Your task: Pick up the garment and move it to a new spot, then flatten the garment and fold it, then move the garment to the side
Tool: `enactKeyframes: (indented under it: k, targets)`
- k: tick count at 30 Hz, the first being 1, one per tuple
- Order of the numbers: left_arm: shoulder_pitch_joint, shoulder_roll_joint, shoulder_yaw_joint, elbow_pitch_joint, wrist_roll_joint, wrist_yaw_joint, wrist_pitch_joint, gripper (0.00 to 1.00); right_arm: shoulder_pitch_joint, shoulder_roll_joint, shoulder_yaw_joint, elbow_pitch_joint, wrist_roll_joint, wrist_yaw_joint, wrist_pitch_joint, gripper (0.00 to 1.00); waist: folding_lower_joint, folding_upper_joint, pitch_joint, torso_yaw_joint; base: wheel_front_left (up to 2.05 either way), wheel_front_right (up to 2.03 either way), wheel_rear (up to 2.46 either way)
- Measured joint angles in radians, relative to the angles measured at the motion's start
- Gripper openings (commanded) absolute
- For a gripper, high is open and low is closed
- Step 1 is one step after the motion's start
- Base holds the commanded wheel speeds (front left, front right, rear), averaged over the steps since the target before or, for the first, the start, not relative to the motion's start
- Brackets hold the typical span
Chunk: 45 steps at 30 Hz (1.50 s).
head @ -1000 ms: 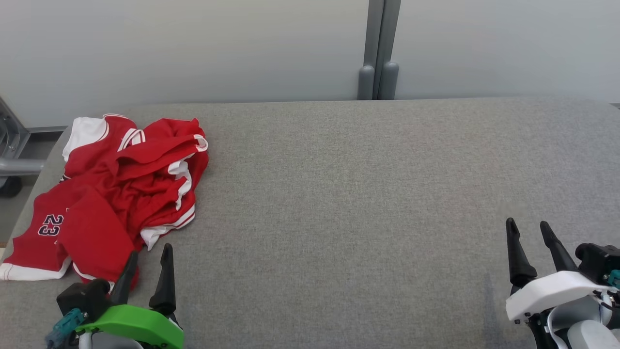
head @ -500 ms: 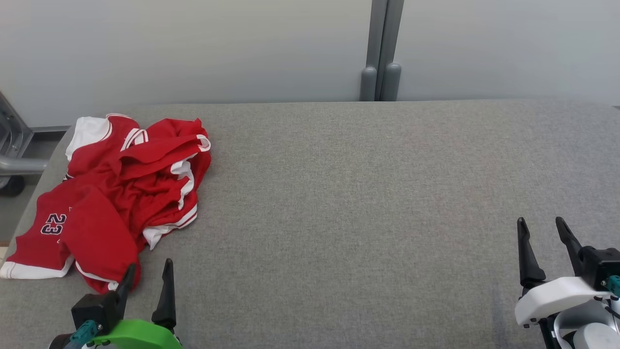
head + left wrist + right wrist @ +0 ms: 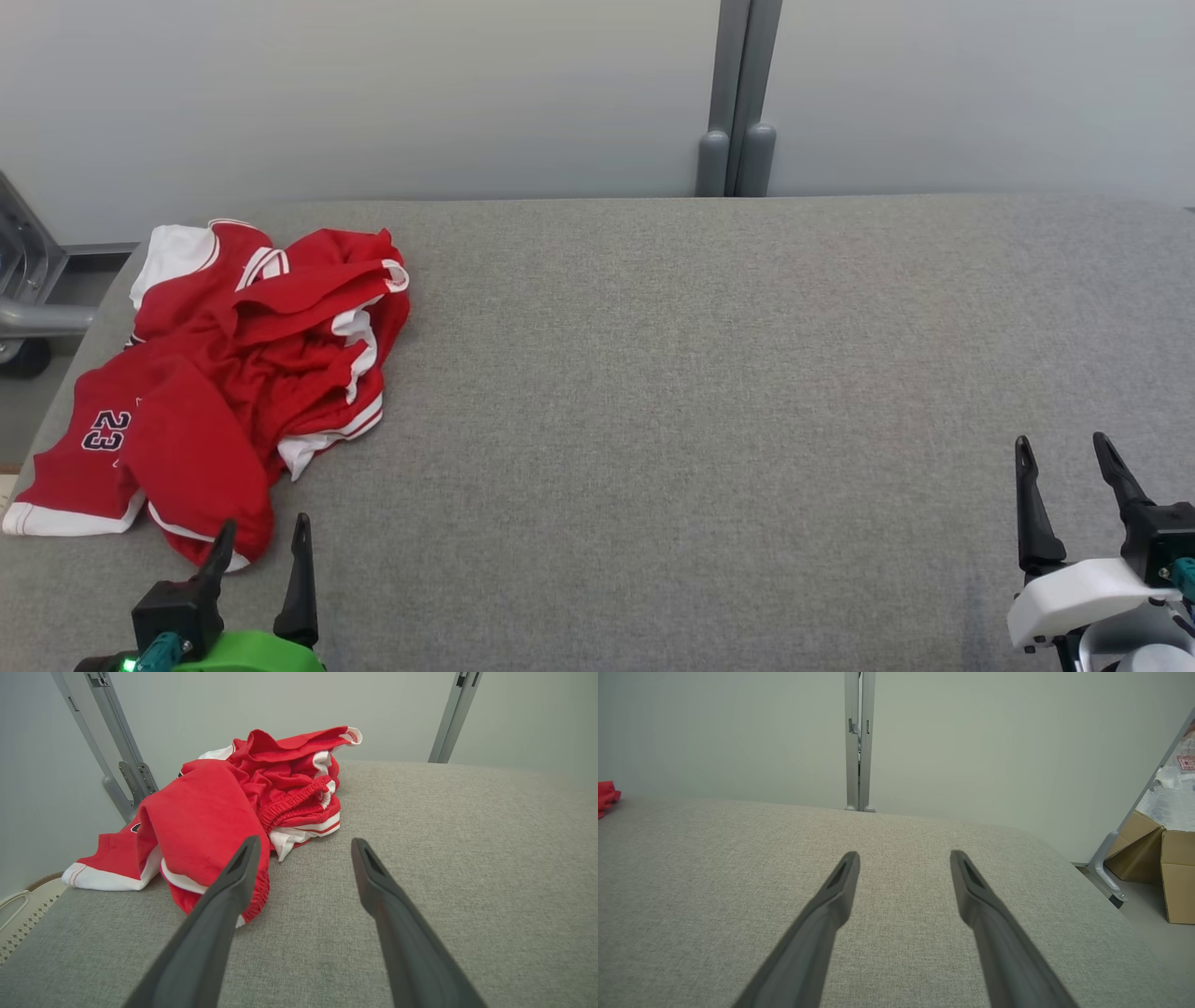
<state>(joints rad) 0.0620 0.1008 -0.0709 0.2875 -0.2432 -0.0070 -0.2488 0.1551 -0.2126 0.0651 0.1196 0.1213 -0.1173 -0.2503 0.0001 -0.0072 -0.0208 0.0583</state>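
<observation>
1. At the lower left of the head view, the left gripper (image 3: 263,521) stands wide open and holds nothing. Its left finger is just beside the nearest red fold of the garment (image 3: 233,373); whether they touch I cannot tell.
2. At the lower right, the right gripper (image 3: 1062,439) is equally wide and empty, above the bare counter (image 3: 700,373).
3. From the garment across to its right edge the grey counter lies open, and a pale wall (image 3: 373,93) runs behind its far edge.
4. Crumpled at the counter's left end, the garment reaches the left edge. It is red with white trim and a dark "23".
</observation>
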Motion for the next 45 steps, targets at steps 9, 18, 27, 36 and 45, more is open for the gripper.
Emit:
enactKeyframes:
  k: [9,18,27,36,45]
  targets:
    - [0.000,0.000,0.010,0.022,0.002,-0.002,0.000,1.00,0.000,0.000,-0.018,0.000,0.000,0.012,0.000,1.00,0.0000,0.0000,-0.002,-0.004,0.00,0.00,0.00]
    - [-0.003,-0.010,0.004,0.028,0.011,-0.019,0.000,1.00,0.002,0.001,-0.032,-0.007,-0.004,0.021,0.000,1.00,0.0000,0.0000,-0.003,0.008,0.00,0.00,0.00]
    - [-0.023,-0.021,0.036,0.024,0.024,-0.015,0.000,1.00,0.016,0.002,-0.004,0.000,-0.017,0.073,0.000,1.00,0.0000,0.0000,-0.006,0.092,0.00,0.00,0.00]
    - [0.043,-0.021,0.109,-0.003,0.024,0.025,0.000,1.00,-0.053,0.027,0.082,0.025,-0.043,0.139,0.000,1.00,0.0000,0.0000,-0.015,0.202,0.00,0.00,0.00]
    - [0.043,-0.023,0.096,-0.009,0.028,0.006,0.000,1.00,-0.063,0.043,0.054,0.031,-0.044,0.131,0.000,1.00,0.0000,0.0000,-0.019,0.321,0.00,0.00,0.00]
